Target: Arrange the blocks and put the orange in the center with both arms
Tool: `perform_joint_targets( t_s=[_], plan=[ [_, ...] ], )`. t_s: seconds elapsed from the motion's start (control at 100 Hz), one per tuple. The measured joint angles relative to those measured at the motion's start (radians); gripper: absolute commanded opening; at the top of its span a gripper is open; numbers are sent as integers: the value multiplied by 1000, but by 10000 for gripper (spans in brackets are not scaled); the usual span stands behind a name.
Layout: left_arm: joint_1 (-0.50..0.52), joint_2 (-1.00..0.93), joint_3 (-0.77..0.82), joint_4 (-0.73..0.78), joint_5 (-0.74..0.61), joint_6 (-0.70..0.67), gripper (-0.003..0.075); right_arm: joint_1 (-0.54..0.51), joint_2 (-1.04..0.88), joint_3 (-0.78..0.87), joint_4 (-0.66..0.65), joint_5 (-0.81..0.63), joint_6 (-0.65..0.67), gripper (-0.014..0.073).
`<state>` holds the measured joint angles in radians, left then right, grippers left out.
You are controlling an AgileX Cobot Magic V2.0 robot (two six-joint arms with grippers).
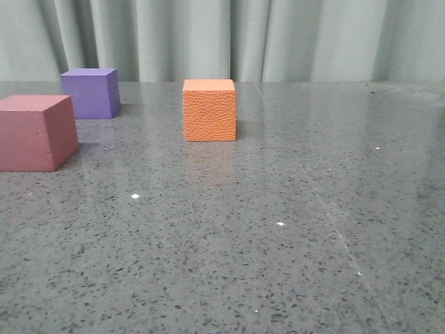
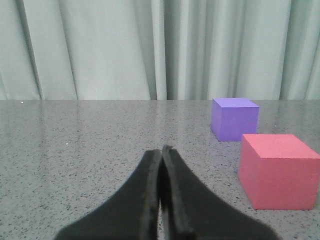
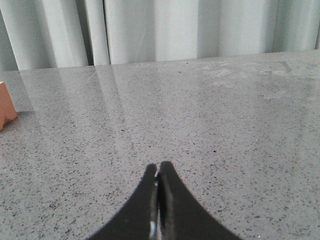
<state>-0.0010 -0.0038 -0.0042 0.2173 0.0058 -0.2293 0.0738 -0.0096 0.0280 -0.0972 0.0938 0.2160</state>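
The orange cube [image 1: 209, 110] with pebbled sides stands on the grey speckled table [image 1: 278, 229], mid-back in the front view. The purple cube [image 1: 90, 92] stands at the back left and the pink-red cube [image 1: 36, 132] nearer, at the left edge. Neither gripper shows in the front view. My left gripper [image 2: 161, 150] is shut and empty, low over the table, with the purple cube [image 2: 234, 118] and the pink-red cube [image 2: 278, 170] off to one side ahead of it. My right gripper [image 3: 158, 166] is shut and empty; only a corner of the orange cube [image 3: 6, 106] shows at the frame's edge.
Pale green curtains [image 1: 229, 38] hang along the table's far edge. A faint scratch line runs across the table at the right.
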Motion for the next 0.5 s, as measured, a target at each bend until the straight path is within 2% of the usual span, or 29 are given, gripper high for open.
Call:
perform_joint_targets(
  t_s=[0.5],
  plan=[
    [0, 0, 0, 0, 0, 0, -19, 0, 0, 0, 0, -1, -6, -60]
  ],
)
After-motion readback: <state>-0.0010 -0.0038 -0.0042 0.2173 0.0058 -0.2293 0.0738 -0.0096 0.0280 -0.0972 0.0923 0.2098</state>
